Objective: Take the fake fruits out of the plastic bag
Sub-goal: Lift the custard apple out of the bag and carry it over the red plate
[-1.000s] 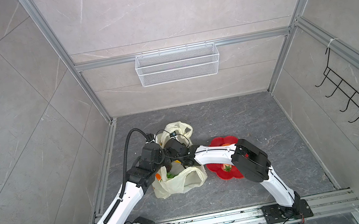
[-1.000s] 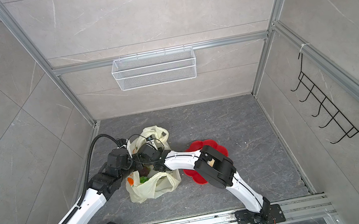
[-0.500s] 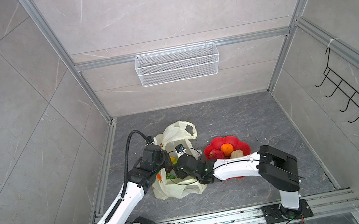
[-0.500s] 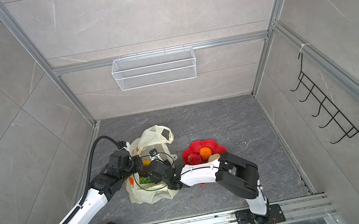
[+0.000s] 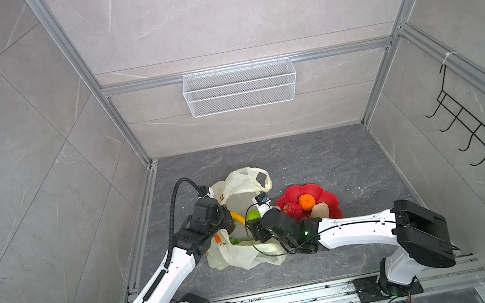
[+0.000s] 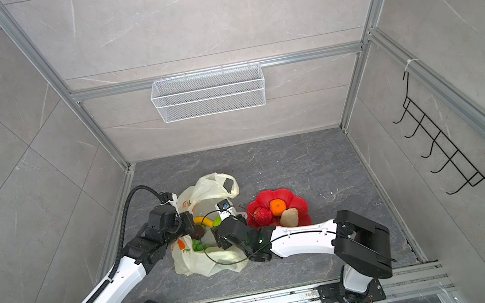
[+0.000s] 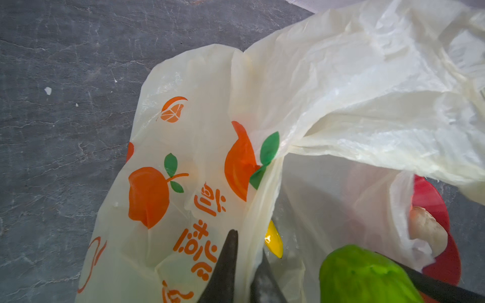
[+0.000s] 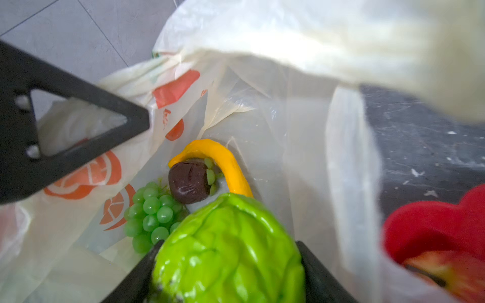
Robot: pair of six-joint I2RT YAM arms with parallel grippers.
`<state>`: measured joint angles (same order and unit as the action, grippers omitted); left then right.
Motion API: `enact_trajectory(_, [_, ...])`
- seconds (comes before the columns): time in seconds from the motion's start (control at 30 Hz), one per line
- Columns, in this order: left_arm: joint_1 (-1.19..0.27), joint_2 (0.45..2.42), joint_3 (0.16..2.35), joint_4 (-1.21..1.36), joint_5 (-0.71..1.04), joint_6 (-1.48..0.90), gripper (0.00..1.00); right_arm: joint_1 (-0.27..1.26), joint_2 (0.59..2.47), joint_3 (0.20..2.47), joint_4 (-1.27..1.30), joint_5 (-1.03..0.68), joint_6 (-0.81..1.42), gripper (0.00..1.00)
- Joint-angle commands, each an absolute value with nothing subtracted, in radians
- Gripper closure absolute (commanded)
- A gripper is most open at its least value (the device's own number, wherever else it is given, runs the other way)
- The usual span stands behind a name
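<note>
The bumpy green fruit [image 8: 228, 249] sat clamped between our right fingers [image 8: 315, 278], spread wide around it, over the open mouth of the plastic bag [image 5: 246, 254]. The banana [image 8: 231, 168], maroon fruit [image 8: 187, 182] and grape bunch [image 8: 149, 215] lay inside. Our left fingers [image 7: 224, 275] pinched the bag's rim, nearly closed. The bag lay on the tabletop [image 5: 320, 159] beside the red plate [image 5: 324, 193].

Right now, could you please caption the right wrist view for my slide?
Right tool grips bumpy green fruit over grapes, maroon fruit and banana in the plastic bag.
</note>
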<state>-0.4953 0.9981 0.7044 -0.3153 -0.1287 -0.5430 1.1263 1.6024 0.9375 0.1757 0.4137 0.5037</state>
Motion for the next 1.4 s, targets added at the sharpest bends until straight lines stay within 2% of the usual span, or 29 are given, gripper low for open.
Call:
enact_trajectory(0.0, [-0.491, 0.925, 0.662, -0.210, -0.019, -0.503, 0.88, 1.120, 1.568, 0.946, 0.120, 0.510, 0.492, 0.47])
enact_trajectory(0.1, [-0.494, 0.905, 0.651, -0.198, 0.032, -0.470, 0.88, 1.118, 1.583, 0.978, 0.091, 0.529, 0.488, 0.47])
enact_trajectory(0.27, [-0.494, 0.939, 0.679, -0.293, -0.086, -0.488, 0.88, 1.115, 1.536, 0.985, 0.069, 0.543, 0.465, 0.48])
enact_trajectory(0.4, [-0.494, 0.961, 0.673, -0.297, -0.106, -0.500, 0.88, 1.115, 1.436, 0.956, -0.007, 0.571, 0.448, 0.48])
enact_trajectory(0.6, [-0.494, 0.970, 0.661, -0.275, -0.123, -0.505, 0.88, 1.116, 1.315, 0.922, -0.278, 0.703, 0.490, 0.49])
enact_trajectory(0.83, [-0.494, 0.984, 0.660, -0.265, -0.120, -0.506, 0.88, 1.115, 1.229, 0.866, -0.505, 0.732, 0.596, 0.49])
enact_trajectory(1.07, [-0.494, 0.985, 0.655, -0.264, -0.120, -0.509, 0.88, 1.117, 1.258, 0.847, -0.535, 0.694, 0.633, 0.49])
enact_trajectory(1.37, [-0.493, 0.941, 0.653, -0.298, -0.151, -0.514, 0.88, 1.117, 1.400, 0.889, -0.503, 0.686, 0.614, 0.48])
